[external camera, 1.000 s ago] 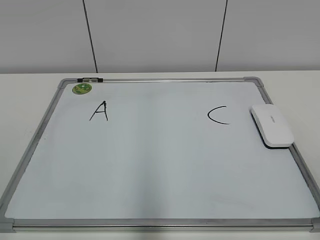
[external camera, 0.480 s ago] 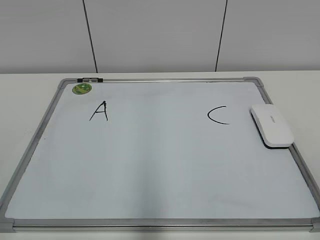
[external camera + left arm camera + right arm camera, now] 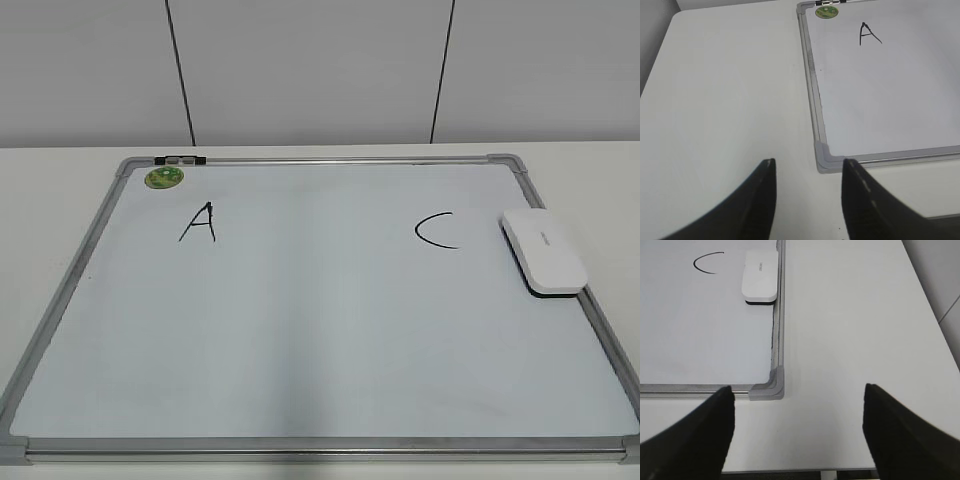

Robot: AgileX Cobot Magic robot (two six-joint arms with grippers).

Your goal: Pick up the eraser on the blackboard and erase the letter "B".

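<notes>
The blackboard is a pale whiteboard with a grey frame, lying flat on the table. A black "A" is at its left and a black "C" at its right. No letter "B" shows between them. The white eraser lies on the board's right edge, next to the "C"; it also shows in the right wrist view. My left gripper is open and empty above the table by the board's near left corner. My right gripper is open wide and empty by the near right corner.
A round green magnet sits at the board's far left corner, also in the left wrist view. A grey clip is on the top frame. White table extends right of the board to its edge.
</notes>
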